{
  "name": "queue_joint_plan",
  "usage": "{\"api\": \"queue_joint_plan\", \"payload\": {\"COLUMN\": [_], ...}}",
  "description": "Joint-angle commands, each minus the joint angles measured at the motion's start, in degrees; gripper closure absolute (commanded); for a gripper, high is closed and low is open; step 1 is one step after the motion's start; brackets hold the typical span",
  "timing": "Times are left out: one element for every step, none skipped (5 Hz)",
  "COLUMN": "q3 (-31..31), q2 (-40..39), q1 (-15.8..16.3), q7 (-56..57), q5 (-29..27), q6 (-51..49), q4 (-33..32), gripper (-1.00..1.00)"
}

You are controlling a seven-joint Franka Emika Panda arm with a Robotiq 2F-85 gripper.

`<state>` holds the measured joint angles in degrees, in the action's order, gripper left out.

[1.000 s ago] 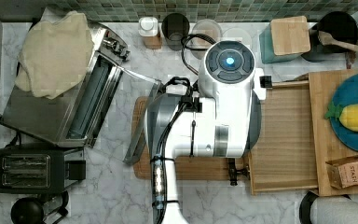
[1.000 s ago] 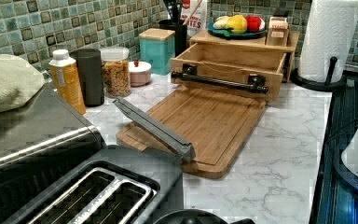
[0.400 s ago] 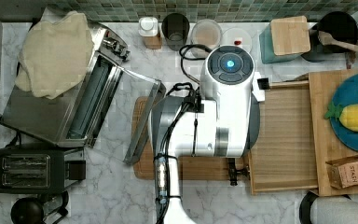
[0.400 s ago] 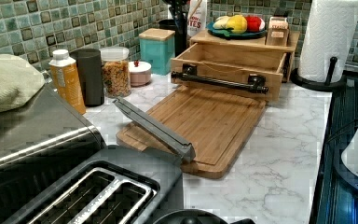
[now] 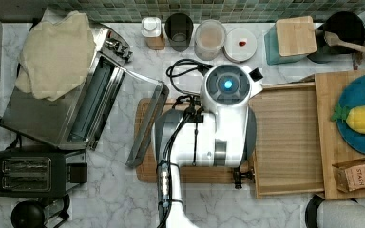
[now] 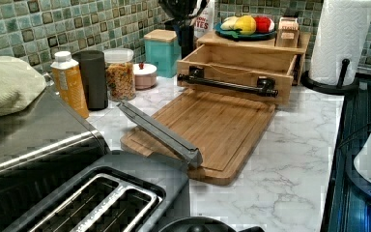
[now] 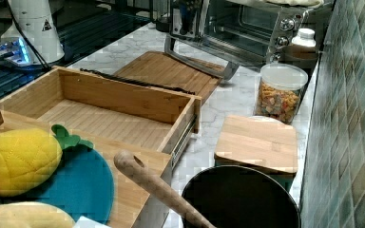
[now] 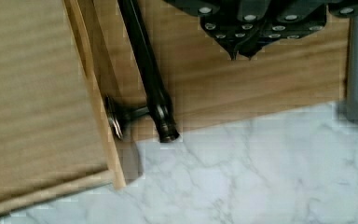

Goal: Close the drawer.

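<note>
The pale-wood drawer (image 5: 287,137) stands pulled out of its wooden stand (image 5: 328,142), toward the top view's left. It is open in the left view (image 6: 241,60) and the right view (image 7: 100,121) too, and nothing lies inside. A black bar handle (image 6: 232,86) runs across its front. My white arm (image 5: 218,128) hangs over the drawer's front edge and the cutting board. In the wrist view my gripper (image 8: 241,50) is shut on nothing, above the cutting board (image 8: 261,84). It is a short way from the handle (image 8: 149,79), not touching it.
A darker cutting board (image 6: 207,125) lies in front of the drawer. The toaster oven's open door (image 5: 147,123) rests on its far end. Jars (image 5: 209,38) and a teal box (image 5: 292,40) line the tiled wall. A plate of toy fruit (image 5: 361,118) sits on the stand.
My arm's wrist has moved a little straight down, uncovering the jars at the back. The drawer stands as far out as before.
</note>
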<state>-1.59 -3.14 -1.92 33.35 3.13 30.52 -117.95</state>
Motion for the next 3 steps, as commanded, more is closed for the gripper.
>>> {"api": "queue_joint_plan", "payload": {"q3": [0.89, 0.76, 0.10], "q2": [4.20, 4.99, 3.30], "q1": [0.53, 0.68, -0.20], "q7": [7.43, 9.98, 15.37], "q5": [-4.27, -1.89, -0.22], "q6": [-0.01, 9.34, 12.01], "q4": [-9.10, -14.87, -15.84], "gripper": [1.00, 1.00, 1.00]}}
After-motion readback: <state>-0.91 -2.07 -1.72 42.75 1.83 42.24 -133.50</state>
